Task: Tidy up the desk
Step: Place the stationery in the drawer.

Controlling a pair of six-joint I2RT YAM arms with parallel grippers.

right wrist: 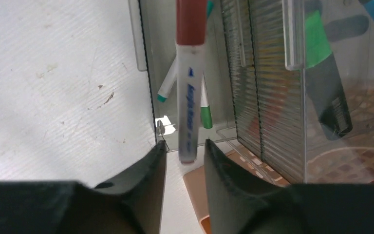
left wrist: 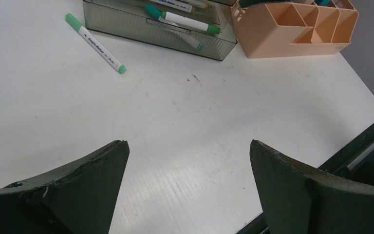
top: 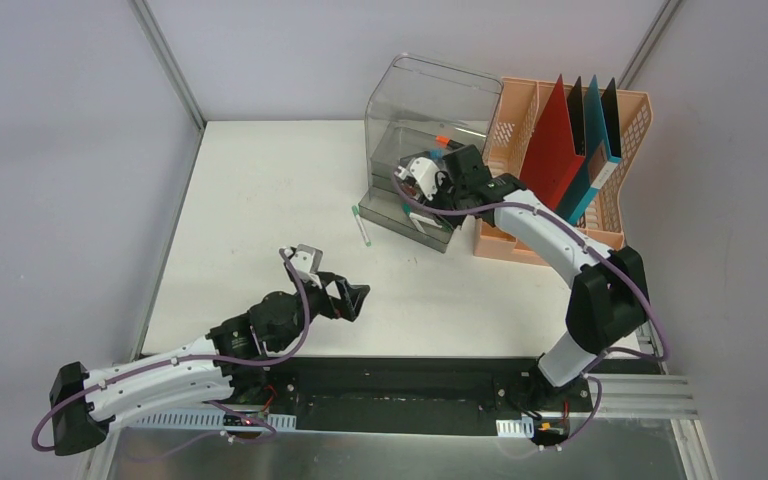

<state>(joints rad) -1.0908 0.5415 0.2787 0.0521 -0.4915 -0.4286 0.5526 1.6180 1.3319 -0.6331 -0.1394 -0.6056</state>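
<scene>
The white desk [top: 260,200] holds a clear organizer box [top: 430,120] at the back. A green-capped white marker [top: 363,224] lies loose on the desk left of the box, and it also shows in the left wrist view [left wrist: 96,44]. My right gripper [top: 422,180] is at the box's low front tray. In the right wrist view its jaws [right wrist: 185,144] stand slightly apart around the end of a red-capped white marker [right wrist: 187,112], with a thin gap on each side. My left gripper [top: 357,297] is wide open and empty over the bare desk [left wrist: 199,122].
A peach file holder [top: 520,130] with red, teal and black folders stands right of the box; its pen cells show in the left wrist view [left wrist: 272,44]. Several markers lie in the tray [left wrist: 156,34]. The black rail [top: 410,385] runs along the front edge.
</scene>
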